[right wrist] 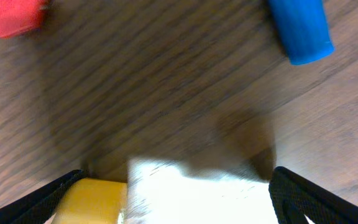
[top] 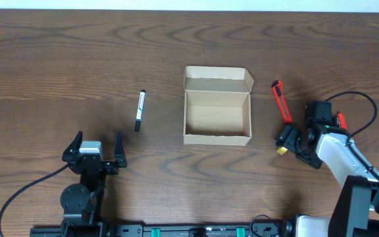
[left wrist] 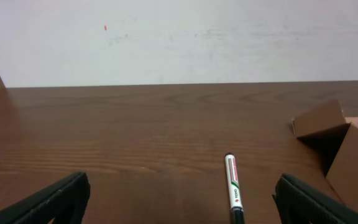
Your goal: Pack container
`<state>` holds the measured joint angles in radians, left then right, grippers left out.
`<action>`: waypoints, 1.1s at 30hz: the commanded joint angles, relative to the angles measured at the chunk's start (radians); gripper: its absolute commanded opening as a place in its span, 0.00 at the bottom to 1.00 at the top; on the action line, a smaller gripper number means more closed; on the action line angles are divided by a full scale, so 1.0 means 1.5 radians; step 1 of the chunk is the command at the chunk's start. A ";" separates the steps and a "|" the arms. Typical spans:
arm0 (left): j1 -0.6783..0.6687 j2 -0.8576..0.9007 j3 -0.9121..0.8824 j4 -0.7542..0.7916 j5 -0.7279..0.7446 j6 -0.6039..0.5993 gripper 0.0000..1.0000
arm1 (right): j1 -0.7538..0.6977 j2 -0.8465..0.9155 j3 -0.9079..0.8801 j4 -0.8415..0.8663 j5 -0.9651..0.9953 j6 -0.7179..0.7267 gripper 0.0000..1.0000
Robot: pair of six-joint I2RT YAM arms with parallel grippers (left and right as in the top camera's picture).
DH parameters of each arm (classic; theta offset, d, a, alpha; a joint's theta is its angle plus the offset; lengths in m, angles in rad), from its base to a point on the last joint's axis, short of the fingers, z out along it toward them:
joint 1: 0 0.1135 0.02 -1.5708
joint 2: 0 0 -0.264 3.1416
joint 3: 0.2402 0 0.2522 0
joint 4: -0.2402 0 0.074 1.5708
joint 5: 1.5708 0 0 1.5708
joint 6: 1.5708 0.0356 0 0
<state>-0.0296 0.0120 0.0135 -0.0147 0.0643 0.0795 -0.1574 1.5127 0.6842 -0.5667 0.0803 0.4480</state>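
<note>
A: From overhead, where is the box (top: 217, 108)?
B: At mid-table, open, with its flap up on the far side. A pen (top: 139, 110) lies well to its left and a red cutter (top: 280, 101) just to its right.
A: And the left gripper (top: 95, 150)?
B: It sits near the front edge with its fingers spread wide and nothing between them. The right gripper (top: 289, 139) is low beside the box's near right corner, and a yellow tip (top: 282, 150) pokes out from it. Its arm half hides another red thing (top: 340, 120).
A: What about the left wrist view?
B: The wide gap shows again. The pen (left wrist: 233, 186) lies ahead on the table (left wrist: 135, 124), cut off at the bottom. Only a corner of the box (left wrist: 353, 158) shows at the right edge.
A: And the right wrist?
B: It is badly blurred. The fingers (right wrist: 61, 196) stand far apart around a yellow-and-white thing (right wrist: 95, 199). I cannot tell whether they touch it. A red shape (right wrist: 14, 14) and a blue one (right wrist: 300, 28) are cropped at the top.
</note>
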 commanded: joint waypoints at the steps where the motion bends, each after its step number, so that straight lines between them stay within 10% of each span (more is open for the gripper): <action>1: 0.003 -0.005 -0.006 -0.037 0.005 -0.011 0.95 | -0.009 0.003 -0.003 0.004 0.019 0.012 0.93; 11: 0.003 -0.005 -0.006 -0.037 0.004 -0.011 0.95 | -0.009 0.003 -0.003 0.004 0.019 0.013 0.89; 20: 0.003 -0.005 -0.006 -0.037 0.004 -0.011 0.95 | -0.009 0.003 -0.003 -0.003 0.013 0.013 0.62; 33: 0.003 -0.005 -0.006 -0.037 0.004 -0.011 0.95 | -0.008 0.003 -0.003 -0.011 0.013 0.010 0.74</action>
<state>-0.0296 0.0120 0.0135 -0.0147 0.0643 0.0746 -0.1596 1.5139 0.6842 -0.5797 0.0868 0.4641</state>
